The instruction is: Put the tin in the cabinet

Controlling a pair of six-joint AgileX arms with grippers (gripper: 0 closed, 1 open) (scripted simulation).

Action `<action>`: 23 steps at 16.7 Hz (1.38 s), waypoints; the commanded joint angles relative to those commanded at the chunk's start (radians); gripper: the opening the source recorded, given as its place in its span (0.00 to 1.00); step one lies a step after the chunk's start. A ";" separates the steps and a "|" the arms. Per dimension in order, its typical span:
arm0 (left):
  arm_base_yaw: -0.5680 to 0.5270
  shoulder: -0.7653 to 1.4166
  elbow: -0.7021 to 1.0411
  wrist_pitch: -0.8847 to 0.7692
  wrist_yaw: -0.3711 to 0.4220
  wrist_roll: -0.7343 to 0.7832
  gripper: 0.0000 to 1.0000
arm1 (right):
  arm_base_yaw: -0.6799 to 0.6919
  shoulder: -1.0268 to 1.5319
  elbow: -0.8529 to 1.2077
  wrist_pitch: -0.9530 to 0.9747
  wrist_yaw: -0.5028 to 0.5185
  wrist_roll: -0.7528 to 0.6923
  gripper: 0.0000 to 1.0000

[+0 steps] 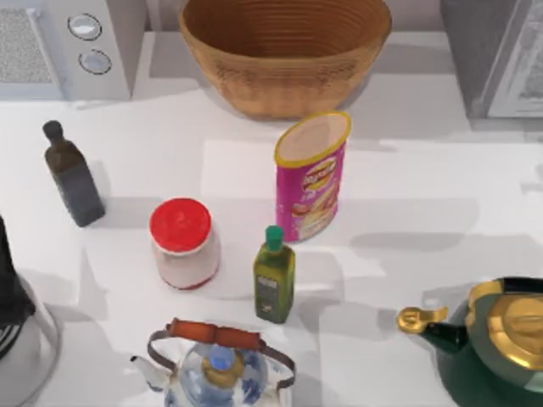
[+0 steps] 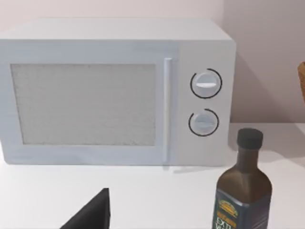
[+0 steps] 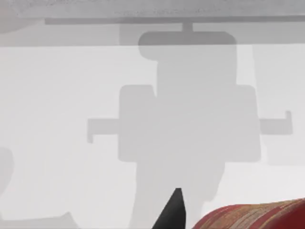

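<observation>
white table (image 1: 424,186) carries many things, and a pale wall stands behind it at the far side. the tin (image 1: 311,176) stands upright near the middle of the table, pink with a yellow rim and a beige top, free of any gripper. just behind it, at the far edge, sits a wicker basket (image 1: 284,52). the cabinet (image 1: 496,55) is in the far right corner, grey with a pale framed front, well apart from the tin. a white microwave (image 1: 72,47) with two round dials fills the far left corner; the left wrist view faces its door and dials (image 2: 206,102).

on the left side a dark bottle (image 1: 73,175) stands upright, and in the left wrist view it is near the microwave. a jar (image 1: 183,243) with a red lid stands to the near left of the tin, and a green oil bottle (image 1: 274,275) stands just near of the tin, between jar and tin but closer to me. a blue and white kettle (image 1: 216,366) is at the near edge, and a dark green kettle (image 1: 496,339) with gold parts at the near right.

the left arm (image 1: 13,297) is at the left edge of the table. one dark tip shows low in each wrist view, so for both grippers i cannot tell if the fingers are released or clenched. the right wrist view looks at bare table with a large shadow, and a red striped thing (image 3: 252,217) at its edge.
</observation>
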 joint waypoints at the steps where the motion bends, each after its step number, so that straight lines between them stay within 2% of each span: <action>1: 0.000 0.000 0.000 0.000 0.000 0.000 1.00 | -0.003 0.004 -0.002 0.002 0.000 0.002 0.00; 6: 0.000 0.000 0.000 0.000 0.000 0.000 1.00 | -0.005 -0.077 -0.037 0.042 0.027 0.030 0.00; 11: 0.000 0.000 0.000 0.000 0.000 0.000 1.00 | 0.009 -0.336 -0.172 0.152 0.079 0.101 0.00; 17: 0.000 0.000 0.000 0.000 0.000 0.000 1.00 | 0.079 -0.775 -0.492 0.328 0.124 0.186 0.00; 23: 0.000 0.000 0.000 0.000 0.000 0.000 1.00 | 0.194 -1.242 -0.902 0.494 0.146 0.207 0.00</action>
